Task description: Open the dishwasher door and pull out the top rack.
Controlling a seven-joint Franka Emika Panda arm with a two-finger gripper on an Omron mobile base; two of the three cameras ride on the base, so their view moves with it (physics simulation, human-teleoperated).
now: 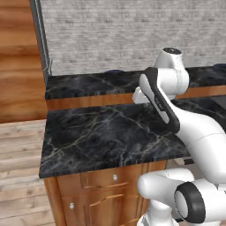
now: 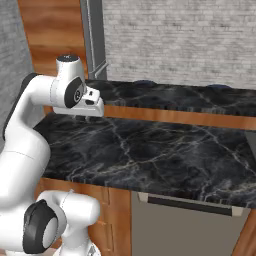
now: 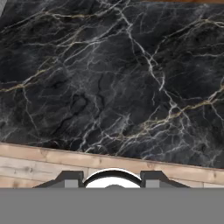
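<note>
The dishwasher door [image 2: 192, 232] sits shut under the black marble table [image 2: 150, 150], looking stiff and hinged, best pulled by its dark top handle [image 2: 190, 205], while the fingers [image 3: 113, 181] hover above, gap unclear, holding nothing.

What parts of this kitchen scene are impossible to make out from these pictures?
- Dishwasher door: right base view, lower part cut off by the picture's bottom edge.
- Claw: hand view, fingertips barely poke above the bottom edge.
- Dark objects on the back counter: too small to identify.
</note>
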